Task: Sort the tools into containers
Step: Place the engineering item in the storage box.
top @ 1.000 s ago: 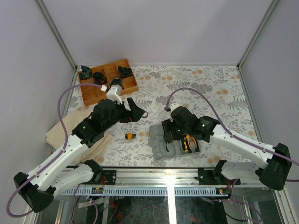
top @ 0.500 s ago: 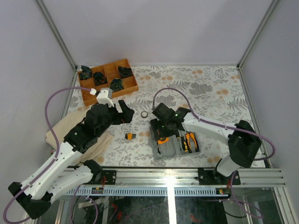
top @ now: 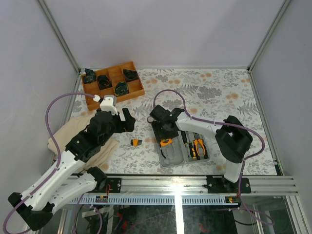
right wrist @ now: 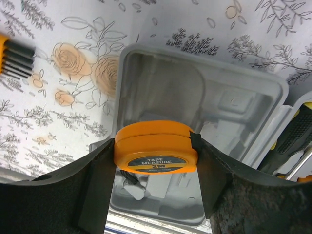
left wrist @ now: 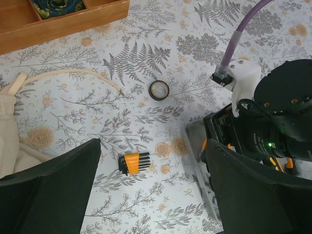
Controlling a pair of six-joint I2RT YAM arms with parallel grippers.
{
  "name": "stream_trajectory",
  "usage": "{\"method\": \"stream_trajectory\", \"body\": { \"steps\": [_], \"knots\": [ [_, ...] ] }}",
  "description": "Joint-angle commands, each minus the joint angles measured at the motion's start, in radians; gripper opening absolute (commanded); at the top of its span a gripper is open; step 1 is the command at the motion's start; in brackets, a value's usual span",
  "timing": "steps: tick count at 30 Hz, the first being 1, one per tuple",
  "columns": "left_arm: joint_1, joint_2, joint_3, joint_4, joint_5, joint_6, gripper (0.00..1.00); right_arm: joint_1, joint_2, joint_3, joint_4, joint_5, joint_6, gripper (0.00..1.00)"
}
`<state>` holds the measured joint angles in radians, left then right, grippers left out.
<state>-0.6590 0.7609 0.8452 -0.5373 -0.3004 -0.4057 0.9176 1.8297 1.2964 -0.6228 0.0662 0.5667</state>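
Note:
My right gripper (right wrist: pixel 156 157) is shut on the orange tape measure (right wrist: pixel 155 146) and holds it just above the left half of the open grey case (right wrist: pixel 163 83). Seen from above, the tape measure (top: pixel 166 143) hangs over that case (top: pixel 171 155). Orange-handled pliers (top: pixel 198 147) and a black-and-yellow screwdriver (right wrist: pixel 292 136) lie in the right half. My left gripper (left wrist: pixel 151 195) is open and empty above the cloth. A small orange-and-black key set (left wrist: pixel 134 162) lies just ahead of it. The small black ring (left wrist: pixel 159 89) lies farther out.
A brown wooden divided tray (top: pixel 95 100) with black parts stands at the back left. A beige cloth bag (top: pixel 61 136) lies under my left arm, its drawstring (left wrist: pixel 68 73) trailing over the floral tablecloth. My right arm (left wrist: pixel 278 117) reaches across the case.
My right arm has swung left, lowering the tape measure over the case's left half. My left gripper has drawn back a little to the left.

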Motion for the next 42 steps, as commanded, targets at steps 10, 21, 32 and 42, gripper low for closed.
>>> {"method": "stream_trajectory", "body": {
  "steps": [10, 21, 32, 42],
  "knots": [
    [0.008, -0.015, -0.011, 0.009, -0.02, 0.027, 0.87, -0.05, 0.055, 0.084, 0.032, 0.064, 0.048, 0.32],
    [0.007, -0.01, -0.01, 0.01, -0.013, 0.027, 0.87, -0.054, 0.097, 0.098, 0.05, 0.052, 0.061, 0.4],
    [0.007, -0.001, -0.011, 0.012, -0.001, 0.028, 0.87, -0.054, 0.115, 0.084, 0.049, 0.038, 0.076, 0.54],
    [0.007, 0.009, -0.011, 0.013, 0.011, 0.028, 0.87, -0.056, 0.079, 0.073, 0.043, 0.007, 0.08, 0.73]
  ]
}}
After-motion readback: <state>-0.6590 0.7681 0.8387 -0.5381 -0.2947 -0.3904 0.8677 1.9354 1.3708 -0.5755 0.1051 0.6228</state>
